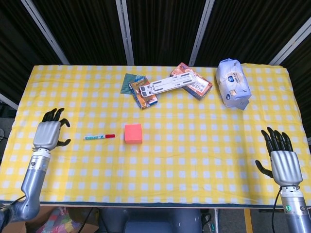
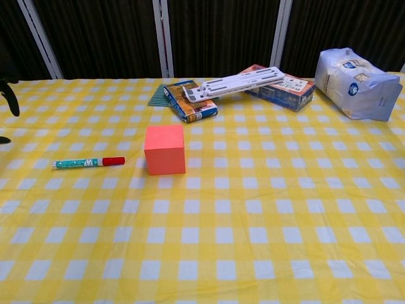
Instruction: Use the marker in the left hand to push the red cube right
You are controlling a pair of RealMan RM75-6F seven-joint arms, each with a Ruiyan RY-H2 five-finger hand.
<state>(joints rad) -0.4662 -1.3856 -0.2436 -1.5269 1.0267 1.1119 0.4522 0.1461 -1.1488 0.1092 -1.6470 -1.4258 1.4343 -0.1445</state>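
Currently red cube [image 1: 133, 133] sits on the yellow checked tablecloth [image 1: 194, 160]: matte coral-red, plain faces, no markings. Marker [image 1: 99, 137] lies flat just left of the cube, teal barrel, red cap pointing at it; barrel print shows a large white letter. Left hand [image 1: 48, 134] is further left of the cube, fingers spread, holding nothing. Right hand [image 1: 283, 162] is far right of the cube, fingers apart, holding nothing.

**Marker and red cube: positions on table**

Marker [image 1: 99, 137], teal-and-white barrel with red cap, lies flat on the checked table [image 1: 204, 160], left of centre, cap pointing right. Red cube [image 1: 133, 133] sits upright near the cap, not touching.
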